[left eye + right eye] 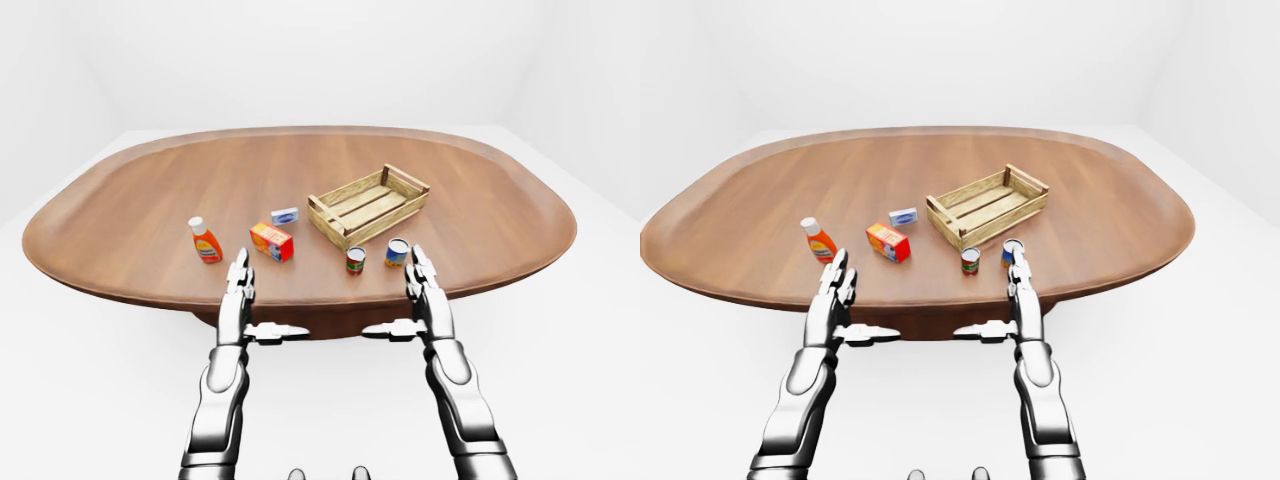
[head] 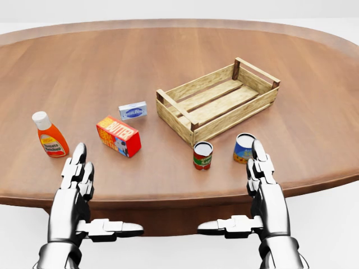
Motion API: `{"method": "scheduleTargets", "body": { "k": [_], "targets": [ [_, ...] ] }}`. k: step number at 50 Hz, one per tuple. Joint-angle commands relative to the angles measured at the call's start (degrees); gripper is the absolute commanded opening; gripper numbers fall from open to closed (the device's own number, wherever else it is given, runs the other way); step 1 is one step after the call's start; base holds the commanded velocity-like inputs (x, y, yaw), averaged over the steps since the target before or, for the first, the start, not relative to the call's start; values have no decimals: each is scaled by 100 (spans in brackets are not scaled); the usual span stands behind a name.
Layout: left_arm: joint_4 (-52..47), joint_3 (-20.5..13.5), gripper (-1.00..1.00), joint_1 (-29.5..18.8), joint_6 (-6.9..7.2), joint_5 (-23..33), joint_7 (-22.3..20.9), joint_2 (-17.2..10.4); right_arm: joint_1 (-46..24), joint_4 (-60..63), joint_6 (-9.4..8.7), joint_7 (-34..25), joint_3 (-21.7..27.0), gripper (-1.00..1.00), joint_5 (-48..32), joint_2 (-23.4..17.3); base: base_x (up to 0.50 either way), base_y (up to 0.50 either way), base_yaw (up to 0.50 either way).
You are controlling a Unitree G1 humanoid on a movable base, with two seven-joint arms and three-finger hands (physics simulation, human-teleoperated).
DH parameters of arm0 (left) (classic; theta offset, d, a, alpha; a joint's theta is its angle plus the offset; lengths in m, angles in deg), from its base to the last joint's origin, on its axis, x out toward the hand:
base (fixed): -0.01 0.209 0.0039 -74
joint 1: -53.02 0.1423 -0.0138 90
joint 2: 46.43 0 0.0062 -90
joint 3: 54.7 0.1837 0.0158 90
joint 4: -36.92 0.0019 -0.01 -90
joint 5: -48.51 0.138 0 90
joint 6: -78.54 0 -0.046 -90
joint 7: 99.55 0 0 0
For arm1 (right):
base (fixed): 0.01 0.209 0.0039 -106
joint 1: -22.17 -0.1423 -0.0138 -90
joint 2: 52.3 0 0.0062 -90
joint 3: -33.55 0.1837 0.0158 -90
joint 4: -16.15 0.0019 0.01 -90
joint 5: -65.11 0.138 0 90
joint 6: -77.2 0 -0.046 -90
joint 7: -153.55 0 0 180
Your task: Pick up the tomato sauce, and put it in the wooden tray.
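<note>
Red-labelled tomato sauce [image 2: 202, 155] stands just below the wooden tray [image 2: 217, 106] on the counter [image 2: 168, 56] — both hands, left [image 2: 76, 185] and right [image 2: 265, 185], fingers spread, empty — approach step, so the right must reach leftward.

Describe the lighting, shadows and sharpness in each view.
Head view: even, soft light; the wooden tray and tomato sauce cast only faint shadows on the table; everything is sharp. Eye views: same flat light, no glare, white surroundings washed out, small labels too tiny to read.
</note>
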Motion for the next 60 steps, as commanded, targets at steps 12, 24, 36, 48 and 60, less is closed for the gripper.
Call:
{"method": "scheduleTargets", "body": {
  "k": [12,24,36,48,60],
  "targets": [
    [-367,-158,100,50,352,-32,-160,-72,29,-51,66,-51,74,100,-111,-38,0,0,0],
    [-565,-147,100,115,472,-42,-196,-55,157,250,164,-185,36,100,-184,-37,21,0,0],
    [-783,-123,100,197,474,-43,-217,-45,188,362,89,-193,59,100,-159,-38,50,0,0],
    [-1353,-183,100,229,474,-101,-270,-65,313,964,-313,-208,10,100,-175,-19,50,0,0],
    [-1564,-292,100,159,474,-150,-272,-92,323,934,-280,-198,-37,100,-219,-3,50,0,0]
  ]
}}
